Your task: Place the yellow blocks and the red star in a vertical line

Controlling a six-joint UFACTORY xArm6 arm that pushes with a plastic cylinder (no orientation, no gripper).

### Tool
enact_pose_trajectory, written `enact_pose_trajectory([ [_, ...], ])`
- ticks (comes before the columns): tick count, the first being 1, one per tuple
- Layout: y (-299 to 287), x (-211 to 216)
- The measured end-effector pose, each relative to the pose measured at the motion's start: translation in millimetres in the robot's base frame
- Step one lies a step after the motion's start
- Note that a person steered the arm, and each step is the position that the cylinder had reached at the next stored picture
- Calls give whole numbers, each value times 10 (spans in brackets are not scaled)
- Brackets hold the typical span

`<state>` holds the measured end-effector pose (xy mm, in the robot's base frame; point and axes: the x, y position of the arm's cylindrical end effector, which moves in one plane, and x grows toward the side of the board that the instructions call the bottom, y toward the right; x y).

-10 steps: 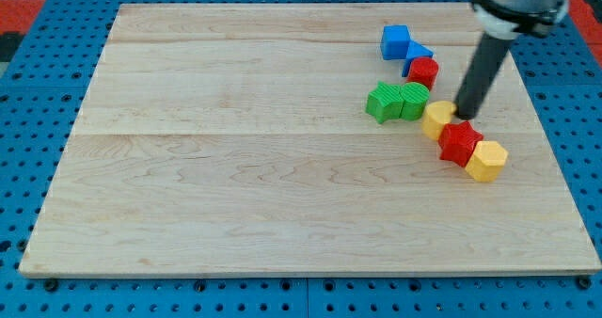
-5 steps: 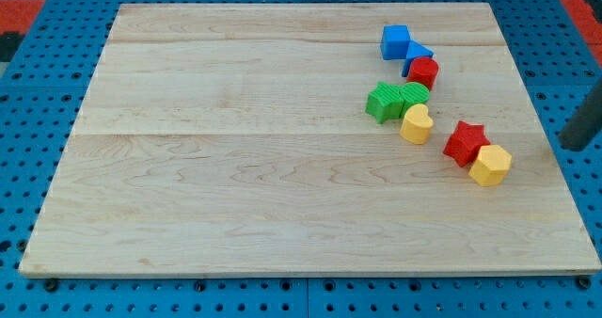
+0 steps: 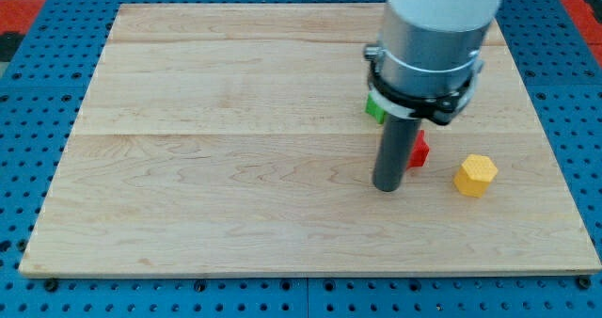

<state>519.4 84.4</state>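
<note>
A broad pale-grey cylindrical arm body fills the view's top, ringed low down by a black clamp collar. Below it runs a straight dark rod ending in my tip [image 3: 388, 187].

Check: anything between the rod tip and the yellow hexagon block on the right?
Mostly bare board in the camera view. My tip sits to the view's left of the yellow hexagon block; the red block, partly hidden by the rod, lies just above that stretch.

Wooden board [image 3: 235, 167]: my tip [image 3: 387, 187] rests right of centre. Red block [image 3: 418, 150], mostly hidden by the rod, just beside the tip at the view's right. Yellow hexagonal block [image 3: 475, 175] further right, apart. Green block [image 3: 375, 108] partly hidden under the arm.
</note>
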Motion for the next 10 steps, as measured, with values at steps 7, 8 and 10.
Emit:
enact_pose_trajectory([
  [7, 1345, -33],
  [8, 899, -204],
  [10, 664, -221],
])
